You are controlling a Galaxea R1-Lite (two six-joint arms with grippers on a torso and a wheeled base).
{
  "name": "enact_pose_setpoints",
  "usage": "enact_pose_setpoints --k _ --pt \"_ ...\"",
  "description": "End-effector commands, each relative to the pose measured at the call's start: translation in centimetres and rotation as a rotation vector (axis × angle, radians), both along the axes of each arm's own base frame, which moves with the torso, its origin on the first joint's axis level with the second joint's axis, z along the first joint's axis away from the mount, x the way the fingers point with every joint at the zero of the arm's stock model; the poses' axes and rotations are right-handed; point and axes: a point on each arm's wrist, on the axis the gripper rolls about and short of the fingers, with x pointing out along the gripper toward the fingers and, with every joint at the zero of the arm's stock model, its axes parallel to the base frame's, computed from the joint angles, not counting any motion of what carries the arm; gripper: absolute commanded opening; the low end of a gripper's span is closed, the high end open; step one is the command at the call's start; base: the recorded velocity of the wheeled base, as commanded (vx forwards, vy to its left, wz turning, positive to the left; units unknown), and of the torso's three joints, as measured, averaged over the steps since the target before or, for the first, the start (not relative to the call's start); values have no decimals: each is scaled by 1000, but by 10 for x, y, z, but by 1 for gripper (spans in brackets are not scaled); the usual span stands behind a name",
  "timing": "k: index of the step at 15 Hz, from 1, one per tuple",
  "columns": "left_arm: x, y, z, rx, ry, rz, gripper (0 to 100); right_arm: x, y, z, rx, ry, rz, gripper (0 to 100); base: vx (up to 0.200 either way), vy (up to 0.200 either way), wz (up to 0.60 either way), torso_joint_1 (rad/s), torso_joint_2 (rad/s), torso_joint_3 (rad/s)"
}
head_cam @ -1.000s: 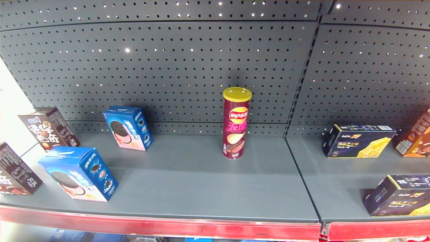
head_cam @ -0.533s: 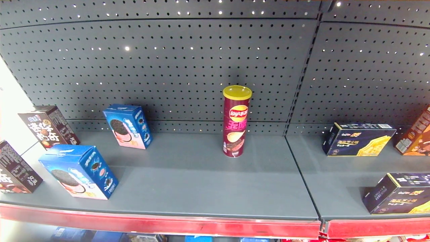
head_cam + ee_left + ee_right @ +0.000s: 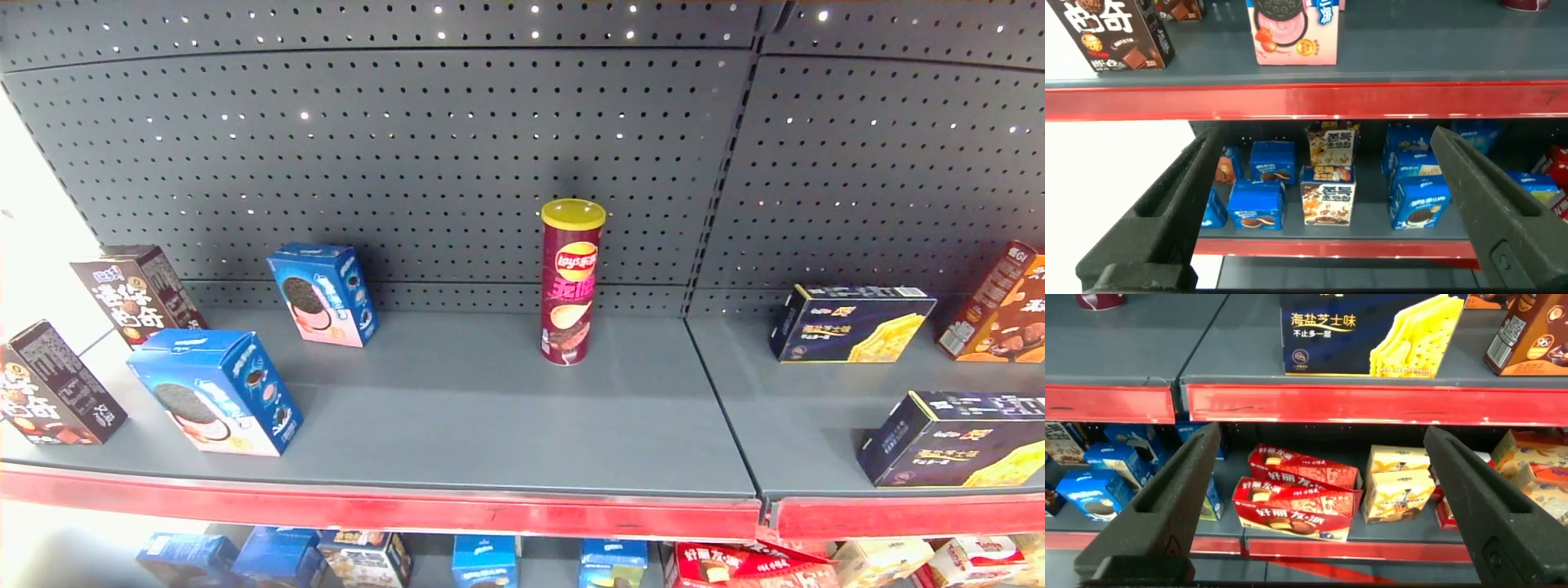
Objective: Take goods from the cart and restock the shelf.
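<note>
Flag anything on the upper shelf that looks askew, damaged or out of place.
Nothing looks spilled, toppled or damaged. Only the chip can stands out: upright and alone on the shelf, well apart from the blue cookie boxes.

The shelf [image 3: 490, 425] is grey with a red front strip [image 3: 392, 510]; its back panel [image 3: 408, 147] is dark grey, dotted with holes. The can [image 3: 571, 286] is maroon, its lid [image 3: 574, 214] yellow. The front cookie box [image 3: 216, 392] is blue.
</note>
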Motion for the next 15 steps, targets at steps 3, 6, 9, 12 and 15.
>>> enact_pose_setpoints --k 3,6,9,12,15 --pt "0 0 0 -2 1 1 100 0 0 0 0 -1 0 100 0 0 0 0 0 0" --pt "0 0 0 -11 1 7 100 0 0 0 0 -1 0 100 0 0 -200 1 1 -1" --pt "0 0 0 -15 1 7 100 0 0 0 0 -1 0 100 0 0 -600 -4 -1 5" --pt "0 0 0 -15 1 7 100 0 0 0 0 -2 0 100 0 0 -600 6 2 1" --pt "0 0 0 -15 1 7 100 0 0 0 0 -2 0 100 0 0 -600 2 4 4"
